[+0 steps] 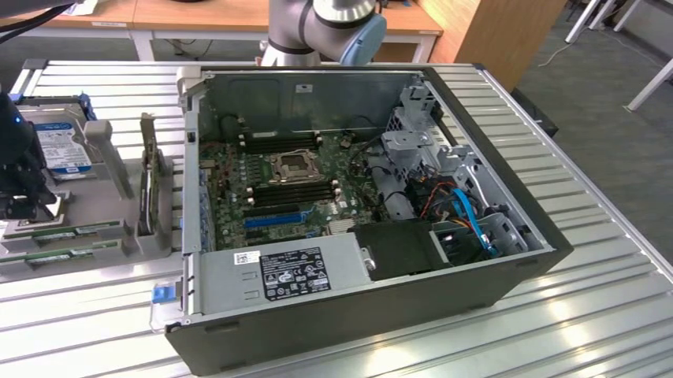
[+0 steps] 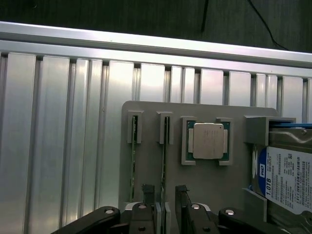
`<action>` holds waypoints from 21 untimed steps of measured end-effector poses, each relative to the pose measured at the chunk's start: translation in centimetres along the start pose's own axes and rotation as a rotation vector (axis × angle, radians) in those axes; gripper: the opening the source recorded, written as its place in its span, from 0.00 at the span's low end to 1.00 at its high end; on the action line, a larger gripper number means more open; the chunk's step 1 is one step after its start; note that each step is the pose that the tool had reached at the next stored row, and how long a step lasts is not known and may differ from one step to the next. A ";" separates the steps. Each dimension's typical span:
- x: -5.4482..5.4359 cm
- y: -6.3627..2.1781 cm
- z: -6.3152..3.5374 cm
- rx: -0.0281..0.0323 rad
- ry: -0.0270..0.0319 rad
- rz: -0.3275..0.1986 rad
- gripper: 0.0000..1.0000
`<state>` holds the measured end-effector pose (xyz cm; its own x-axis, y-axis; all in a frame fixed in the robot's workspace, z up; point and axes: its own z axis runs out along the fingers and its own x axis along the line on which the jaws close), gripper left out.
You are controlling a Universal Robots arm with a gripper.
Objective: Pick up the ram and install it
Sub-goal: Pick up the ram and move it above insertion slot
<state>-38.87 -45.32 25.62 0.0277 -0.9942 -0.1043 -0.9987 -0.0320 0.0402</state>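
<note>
Two ram sticks stand on edge in slots of a grey holder tray (image 2: 146,109). In the wrist view they are thin green strips, one ram stick (image 2: 134,165) off to the side and another ram stick (image 2: 164,161) running between my fingers. My gripper (image 2: 165,207) is open, with one finger (image 2: 148,200) on each side of that stick and a gap left on both sides. In the exterior view the gripper (image 1: 24,206) hangs over the tray at the exterior view's left, just above the ram sticks (image 1: 68,232). Nothing is held.
The tray also holds a CPU (image 2: 208,141), a hard drive (image 2: 287,180) and an upright expansion card (image 1: 147,185). The open PC case (image 1: 347,315) sits mid-table, with black memory slots (image 1: 289,193) on its motherboard. The table is ribbed aluminium (image 2: 53,146).
</note>
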 end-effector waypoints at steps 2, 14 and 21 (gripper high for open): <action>0.3 0.01 -0.03 0.0000 0.0000 0.000 0.31; 0.9 0.03 -0.09 0.0000 0.0000 0.000 0.31; 0.9 0.02 0.32 0.0001 0.0000 0.000 0.31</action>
<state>-38.88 -46.19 25.21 0.0278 -0.9942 -0.1043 -0.9987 -0.0321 0.0401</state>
